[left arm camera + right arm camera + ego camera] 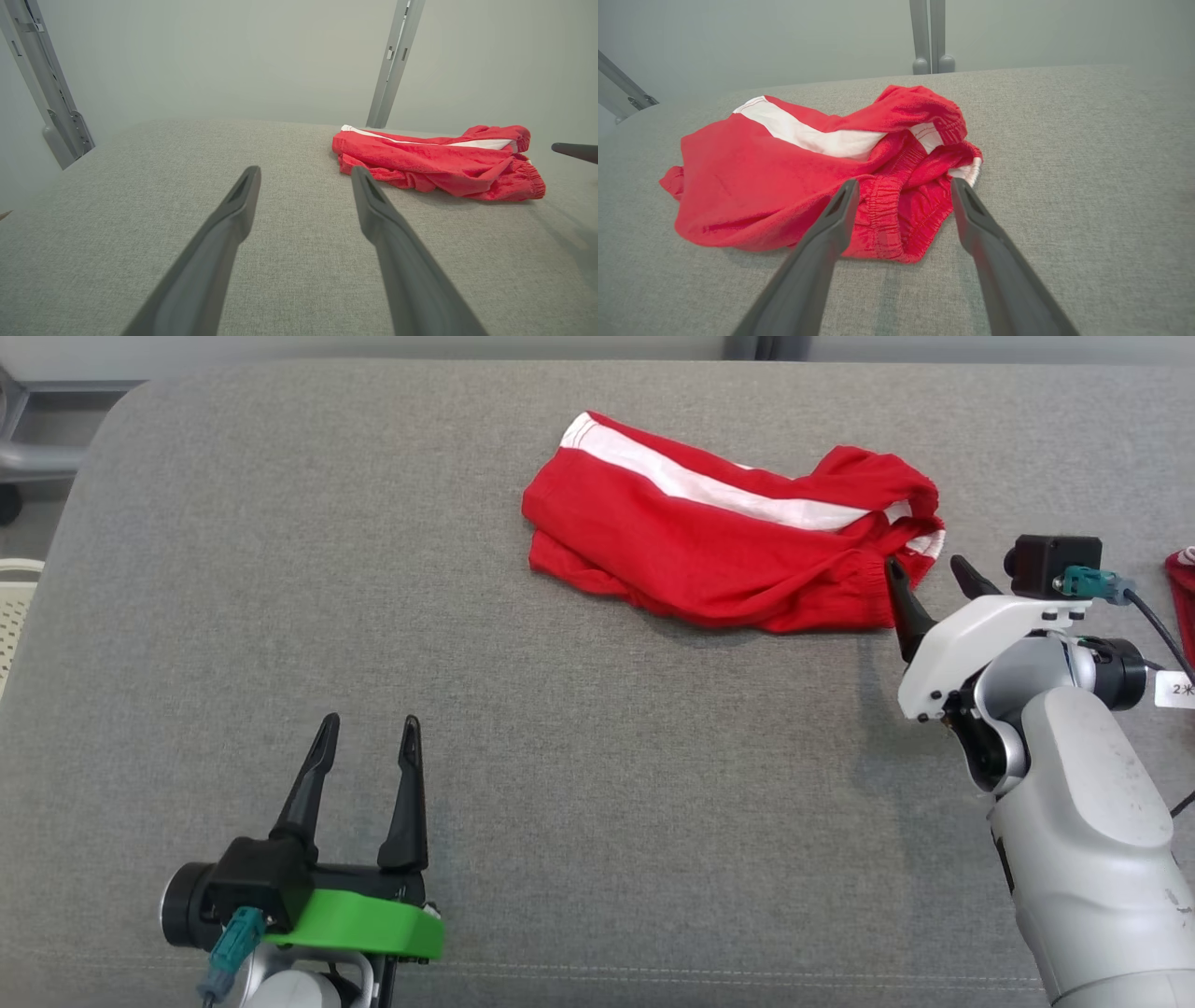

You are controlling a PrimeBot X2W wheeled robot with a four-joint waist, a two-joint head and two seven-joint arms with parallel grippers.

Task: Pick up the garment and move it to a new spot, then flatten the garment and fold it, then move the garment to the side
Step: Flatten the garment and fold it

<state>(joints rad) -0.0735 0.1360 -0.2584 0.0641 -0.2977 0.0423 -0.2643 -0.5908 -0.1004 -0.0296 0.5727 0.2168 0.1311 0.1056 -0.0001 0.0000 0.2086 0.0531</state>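
Note:
The garment [719,537] is a pair of red shorts with a white side stripe, lying crumpled on the grey padded table [560,784] at the far middle-right. My right gripper [927,569] is open just at the garment's right end, its fingertips beside the elastic waistband [887,210], nothing clamped. In the right wrist view the garment [784,186] lies between and beyond the right gripper [903,186]. My left gripper [370,726] is open at the near left, well short of the garment [434,161]. Its empty fingers [233,210] point over bare table.
A second red item [1184,588] peeks in at the right edge of the head view. Grey frame posts [395,60] stand behind the table's far edge. A cable [1158,630] runs from the right wrist camera.

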